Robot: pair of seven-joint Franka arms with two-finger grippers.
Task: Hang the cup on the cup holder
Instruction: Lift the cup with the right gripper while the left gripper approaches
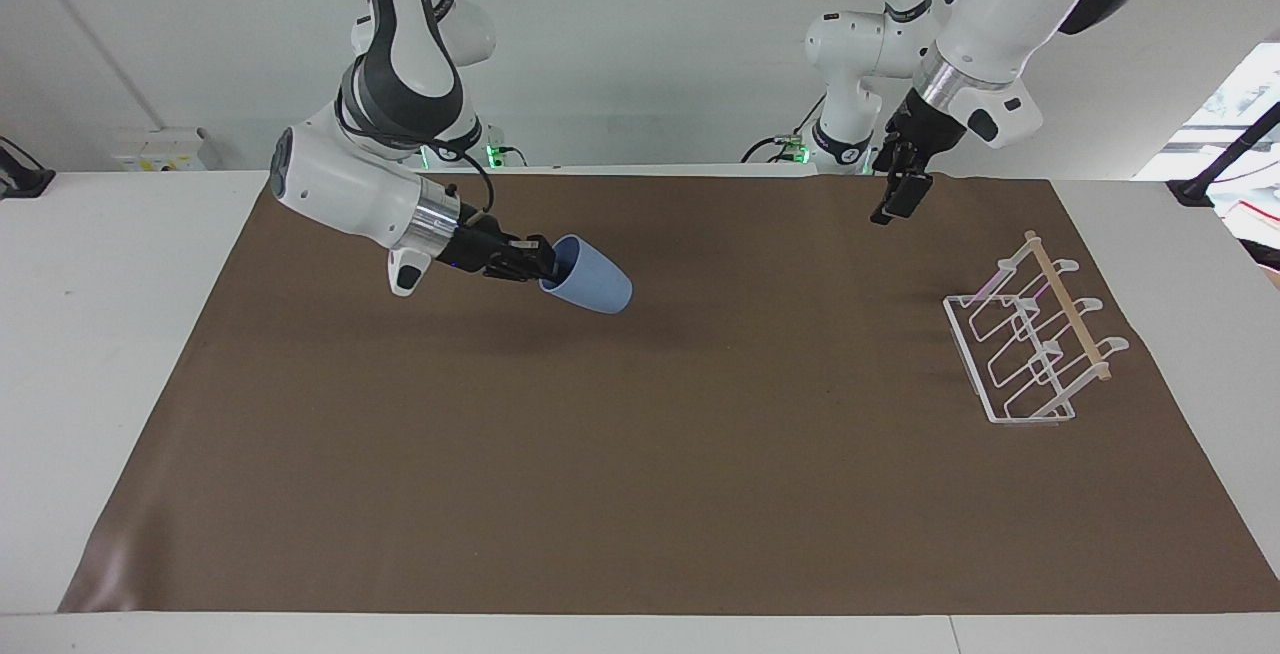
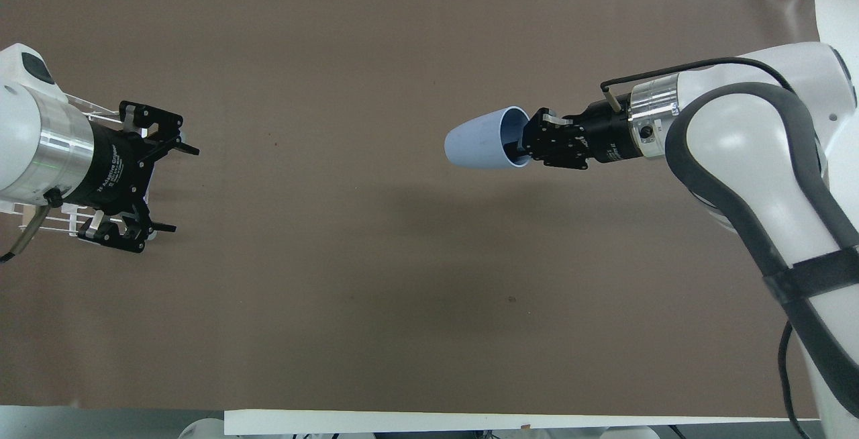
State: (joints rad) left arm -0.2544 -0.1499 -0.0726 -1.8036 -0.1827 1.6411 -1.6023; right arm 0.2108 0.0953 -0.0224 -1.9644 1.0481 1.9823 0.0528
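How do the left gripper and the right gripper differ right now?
The right gripper is shut on the cup, gripping its rim and holding it tilted on its side over the mat; the left gripper is open and holds nothing. The right gripper points slantwise down toward the left arm's end of the table, while the left gripper hangs more steeply down beside the cup holder. Both are up in the air.

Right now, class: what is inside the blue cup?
One finger of the right gripper reaches into the cup, pinching its rim. The overhead view shows only dark wall near the mouth; its bottom is hidden.
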